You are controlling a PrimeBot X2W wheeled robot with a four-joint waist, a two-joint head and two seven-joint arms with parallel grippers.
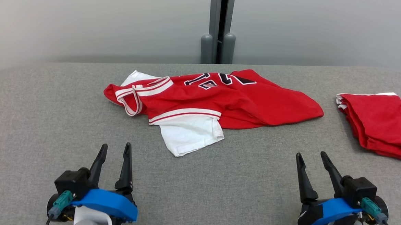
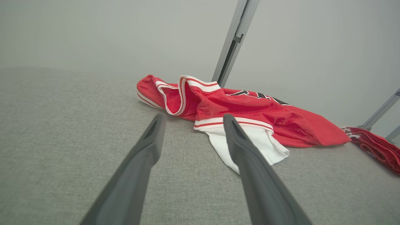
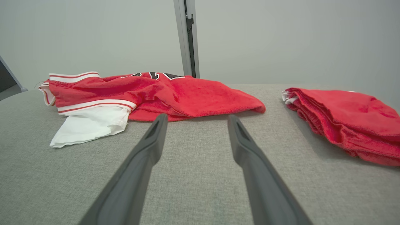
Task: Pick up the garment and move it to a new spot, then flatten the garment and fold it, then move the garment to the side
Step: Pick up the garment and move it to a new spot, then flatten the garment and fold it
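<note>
The garment (image 1: 218,99) is a red jersey with white-and-red striped trim, black lettering and a white sleeve. It lies crumpled in the middle of the grey table (image 1: 49,111). From the left wrist, the garment (image 2: 247,115) spreads ahead and to the right of the fingers. From the right wrist, the garment (image 3: 150,93) lies ahead and to the left. My left gripper (image 1: 115,148) rests open near the front left, empty. My right gripper (image 1: 311,156) stands open near the front right, also empty. Both are well short of the cloth.
A second red cloth, folded (image 1: 378,125), sits at the table's right edge; the same folded cloth (image 3: 343,118) shows right of my right fingers. A grey wall with a vertical metal post (image 1: 218,27) stands behind the table.
</note>
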